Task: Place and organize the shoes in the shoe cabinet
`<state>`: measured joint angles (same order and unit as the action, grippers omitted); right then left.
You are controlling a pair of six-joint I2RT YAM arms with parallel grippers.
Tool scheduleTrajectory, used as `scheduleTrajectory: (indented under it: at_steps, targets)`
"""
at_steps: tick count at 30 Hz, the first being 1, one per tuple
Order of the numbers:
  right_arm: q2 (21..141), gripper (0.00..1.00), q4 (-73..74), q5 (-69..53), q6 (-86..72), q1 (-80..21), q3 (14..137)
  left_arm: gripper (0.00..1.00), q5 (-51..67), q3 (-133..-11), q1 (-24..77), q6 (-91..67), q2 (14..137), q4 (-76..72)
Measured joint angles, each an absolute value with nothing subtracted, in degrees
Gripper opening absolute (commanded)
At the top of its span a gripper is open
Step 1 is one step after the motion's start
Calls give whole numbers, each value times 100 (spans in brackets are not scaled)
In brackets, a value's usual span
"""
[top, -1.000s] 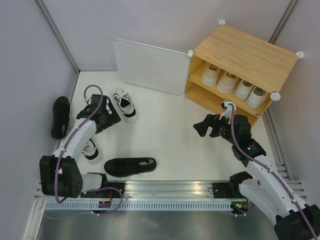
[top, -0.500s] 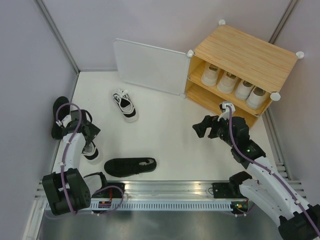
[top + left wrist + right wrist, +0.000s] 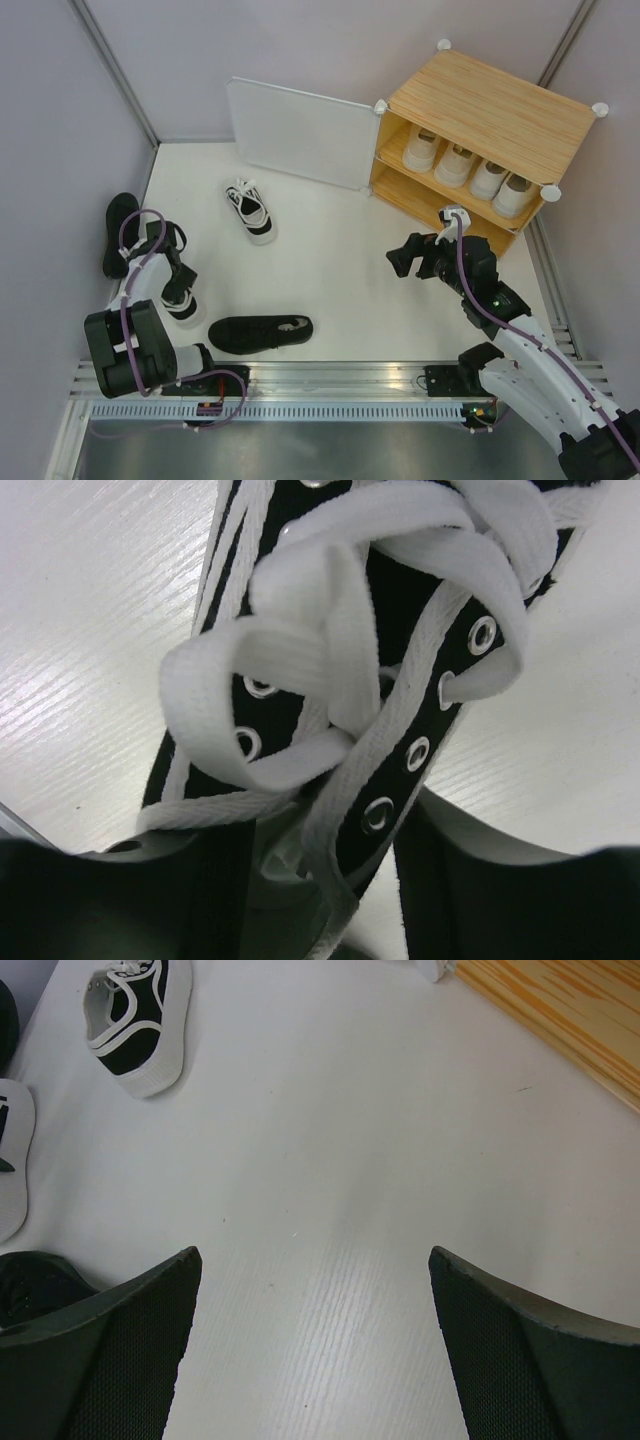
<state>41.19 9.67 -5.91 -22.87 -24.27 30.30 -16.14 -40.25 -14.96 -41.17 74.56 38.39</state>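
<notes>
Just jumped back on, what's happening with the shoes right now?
The left gripper is down over a black-and-white sneaker by the left wall, fingers either side of its laces; a firm grip isn't clear. The right gripper hangs open over the table before the cabinet, holding nothing. Four pale shoes sit on its upper shelf; another sneaker and two black shoes lie loose.

White wood-grain bench (image 3: 340,270), evenly lit, boxed in by pale lilac walls (image 3: 300,50) with grey corner posts (image 3: 116,72); an aluminium rail (image 3: 350,380) runs along the near edge.
</notes>
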Motion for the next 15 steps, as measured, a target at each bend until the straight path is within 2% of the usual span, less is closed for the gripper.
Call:
scheduleTrajectory:
  at_steps: [1, 2, 4, 5, 11, 15]
  targets:
    - [4119, 98, 965, -587, -2285, -2427, 3030, 39, -1649, -4027, -1514, -4069, 7465, 3885]
    - [4119, 98, 969, -578, -2285, -2427, 3030, 23, -1629, -4040, -1520, -4047, 7459, 3863]
    - [4119, 98, 974, -563, -2285, -2427, 3030, 12, -1509, -4040, -1490, -3988, 7437, 3723]
    - [4119, 98, 974, -556, -2283, -2427, 3030, 3, -1459, -4025, -1472, -3948, 7419, 3662]
    - [4136, 98, 991, -523, -2272, -2427, 3030, 2, -1190, -3962, -1354, -3868, 7124, 3583]
    - [4150, 98, 1002, -486, -2270, -2427, 3030, 2, -886, -4073, -797, -3874, 6877, 3642]
